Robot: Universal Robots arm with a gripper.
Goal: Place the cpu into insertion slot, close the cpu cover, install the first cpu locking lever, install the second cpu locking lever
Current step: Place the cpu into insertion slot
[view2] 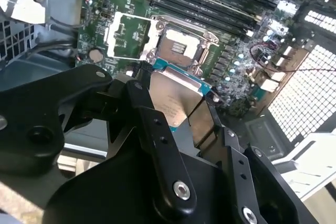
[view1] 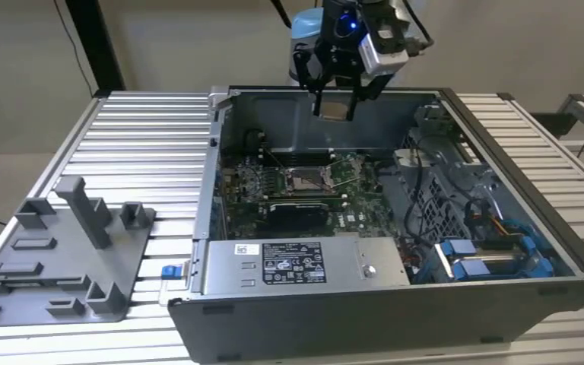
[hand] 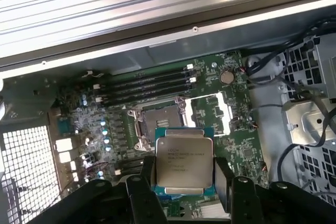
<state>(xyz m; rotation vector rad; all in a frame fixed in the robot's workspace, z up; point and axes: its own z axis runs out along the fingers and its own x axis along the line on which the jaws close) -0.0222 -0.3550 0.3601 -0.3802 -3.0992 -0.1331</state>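
On a ribbed metal table point(view1: 140, 144) stands an open computer case point(view1: 373, 312). The cpu point(hand: 185, 162) hangs flat above the green board, pinched at two sides by the gripper point(hand: 185, 179), near the bare insertion slot point(hand: 160, 121); the cpu cover point(hand: 228, 114) lies flipped open beside that slot.

This is a robotics lab or test bench: a ribbed silvery aluminium-profile table point(view1: 140, 129) carries an open grey metal computer tower case point(view1: 373, 319) lying on its side, its green circuit board point(view1: 241, 186) exposed. A grey plastic fixture tray point(view1: 28, 262) with upright posts sits beside the case, and a black robot arm with a pale blue joint point(view1: 306, 26) hangs above.
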